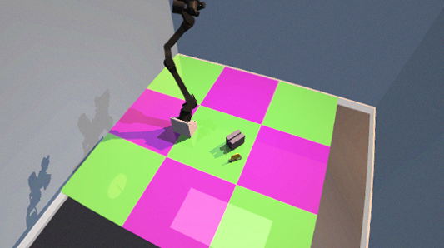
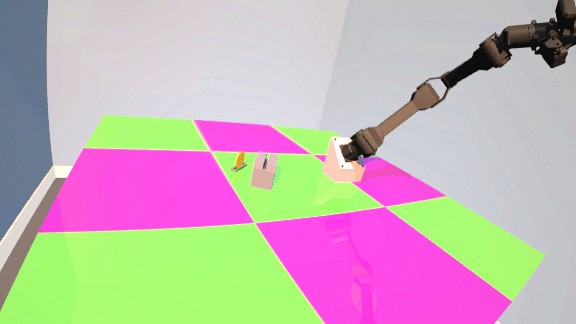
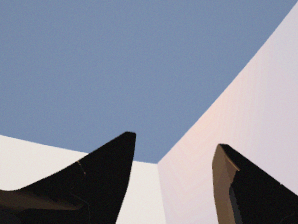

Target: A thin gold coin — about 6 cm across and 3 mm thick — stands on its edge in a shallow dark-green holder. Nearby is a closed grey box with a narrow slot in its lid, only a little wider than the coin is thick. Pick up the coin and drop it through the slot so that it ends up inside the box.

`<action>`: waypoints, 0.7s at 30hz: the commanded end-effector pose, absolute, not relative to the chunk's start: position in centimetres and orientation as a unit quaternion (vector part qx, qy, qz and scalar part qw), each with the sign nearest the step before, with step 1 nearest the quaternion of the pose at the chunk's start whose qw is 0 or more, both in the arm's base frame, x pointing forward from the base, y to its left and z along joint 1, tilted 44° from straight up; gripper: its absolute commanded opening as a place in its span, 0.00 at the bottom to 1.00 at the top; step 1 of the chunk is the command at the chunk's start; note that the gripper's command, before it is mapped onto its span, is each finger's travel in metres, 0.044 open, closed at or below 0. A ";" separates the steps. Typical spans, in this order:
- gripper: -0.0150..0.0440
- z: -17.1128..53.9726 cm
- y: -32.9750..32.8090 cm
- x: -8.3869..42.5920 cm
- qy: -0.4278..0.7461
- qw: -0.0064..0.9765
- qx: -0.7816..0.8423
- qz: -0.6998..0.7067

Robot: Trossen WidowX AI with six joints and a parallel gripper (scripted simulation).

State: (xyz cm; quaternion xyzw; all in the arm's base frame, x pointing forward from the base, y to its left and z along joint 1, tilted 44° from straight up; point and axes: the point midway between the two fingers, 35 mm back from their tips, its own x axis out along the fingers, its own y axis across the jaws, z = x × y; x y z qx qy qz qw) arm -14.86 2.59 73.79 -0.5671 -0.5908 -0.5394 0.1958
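High up and far from the grey slotted box [image 2: 264, 171], the dark end effector [image 3: 174, 183] points at bare walls, fingers partly closed on nothing. Just beside that box, the thin gold coin [image 2: 240, 159] stands upright in its dark-green holder [image 2: 239, 168] on the checkered bench [image 2: 150, 270], so I judge nothing is accomplished: approach, grasp and insertion all remain.

Checkered floor [image 1: 298, 111] of large lime-green and magenta squares, glossy, with faint reflections in the exterior view. Bordered by a pale raised edge; brown strip [image 1: 343, 179] along one side, dark strip [image 1: 79, 241] along another. Resting directly on the floor: pale wedge-shaped arm base [image 1: 184, 126] near the junction of a magenta and a green square; closed grey box [image 1: 235, 139], slot in its lid, on the central green square; shallow dark-green holder [image 1: 234, 158] just beside the box, on the same green square near the magenta boundary, carrying the gold coin [image 2: 240, 159] upright on edge. Box and holder apart, not touching; arm base well apart from both.
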 end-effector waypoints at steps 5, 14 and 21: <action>0.53 74.5 7.5 -2.5 -0.570 0.249 -0.666 -0.411; 0.53 72.4 9.6 9.4 -0.517 0.298 -0.743 -0.304; 0.53 68.8 9.6 20.0 -0.456 0.365 -0.789 -0.190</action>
